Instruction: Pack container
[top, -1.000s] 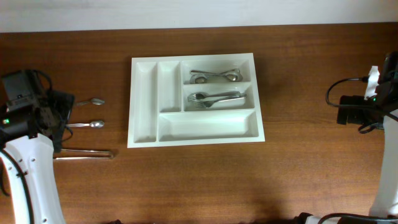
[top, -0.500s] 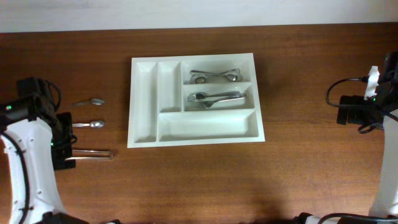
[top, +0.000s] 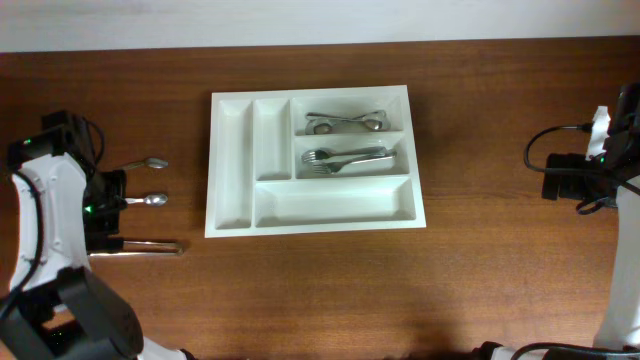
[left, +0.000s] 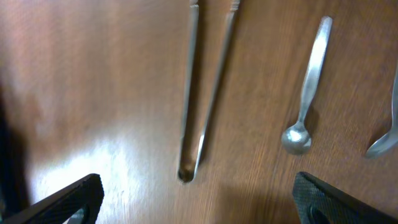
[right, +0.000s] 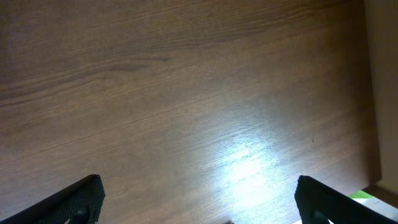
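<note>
The white container (top: 232, 170) lies flat in the middle of the wooden surface (top: 320, 290), nearer its far edge than its near one. Of its long compartments, the one at the far side holds spoons (top: 347, 123) and the next holds forks (top: 345, 158). The third long compartment and the two narrow ones are bare.

Near the left edge of the surface, well apart from the container, lie three loose pieces. They are a teaspoon (top: 146, 163), a second teaspoon (top: 145, 200) just beside it, and a long two-armed piece that looks like tongs (top: 140, 245), though the wrist view is blurred.

The left end effector (left: 199, 205) hangs over these pieces with its fingers spread wide, gripping and touching nothing. The joined end of the tongs shows in the gap between the fingertips.

The right end effector (right: 199, 202) is at the right edge, equally wide apart, over bare wood and holding nothing.
</note>
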